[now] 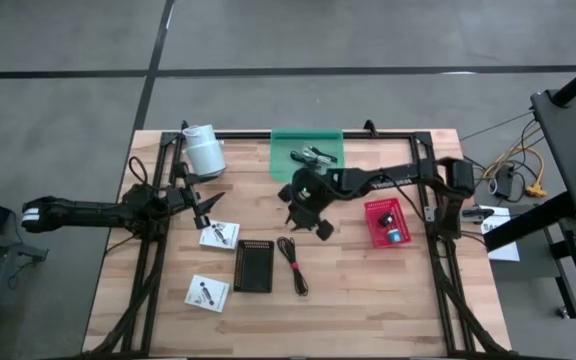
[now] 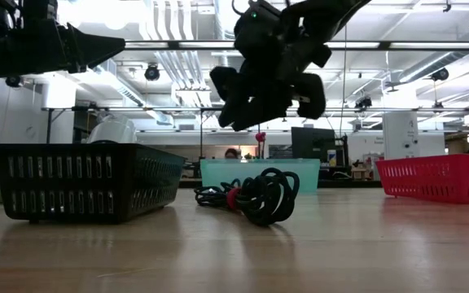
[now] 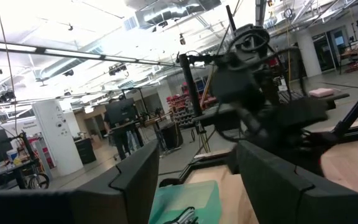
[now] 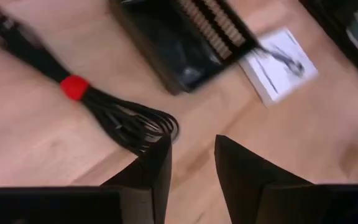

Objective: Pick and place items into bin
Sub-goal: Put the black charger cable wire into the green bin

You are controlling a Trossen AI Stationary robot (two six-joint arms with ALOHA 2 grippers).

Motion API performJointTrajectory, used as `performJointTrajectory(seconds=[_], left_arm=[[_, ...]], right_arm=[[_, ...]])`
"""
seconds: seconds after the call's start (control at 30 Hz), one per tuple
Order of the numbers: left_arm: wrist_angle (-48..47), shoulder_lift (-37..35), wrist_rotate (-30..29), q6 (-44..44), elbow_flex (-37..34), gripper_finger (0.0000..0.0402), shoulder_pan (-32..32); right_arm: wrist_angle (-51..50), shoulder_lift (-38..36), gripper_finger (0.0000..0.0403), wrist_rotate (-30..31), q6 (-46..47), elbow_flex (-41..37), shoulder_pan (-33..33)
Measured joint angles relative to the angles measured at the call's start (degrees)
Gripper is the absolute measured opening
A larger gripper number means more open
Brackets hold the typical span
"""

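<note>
High view: right gripper [image 1: 306, 205] reaching in from the right, hovering mid-desk [image 1: 368, 300] below the green bin [image 1: 306, 155]; left gripper [image 1: 204, 212] parked near the white roll [image 1: 204, 150]. Black cable bundle [image 1: 292, 264] lying lengthwise toward the near edge, beside the black basket [image 1: 253, 265].

Low view: right gripper [image 2: 259, 94] raised above the cable bundle [image 2: 251, 195], apart from it.

Left wrist view: fingers [image 3: 135, 180] spread wide, empty.

Right wrist view: fingers [image 4: 157, 165] narrow, holding nothing; red-banded cable [image 4: 73, 87] running diagonally, white card [image 4: 278, 62] beyond.

Black cable bundle [image 1: 293, 264] with red tie lies beside black basket [image 1: 253, 266].
</note>
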Motion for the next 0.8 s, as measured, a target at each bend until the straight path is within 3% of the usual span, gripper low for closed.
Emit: performJointTrajectory(seconds=[0.1,0.5,0.8], left_arm=[[0.0,0.0,0.0,0.0,0.0,0.0200,0.0],[0.0,0.0,0.0,0.0,0.0,0.0200,0.0],[0.0,0.0,0.0,0.0,0.0,0.0200,0.0]], right_arm=[[0.0,0.0,0.0119,0.0,-4.8,-0.4,1.6],[2.6,0.1,0.0193,0.2,-6.3,-4.6,4.3],[14.4,0.1,0.0198,0.2,-6.9,-11.1,5.1]])
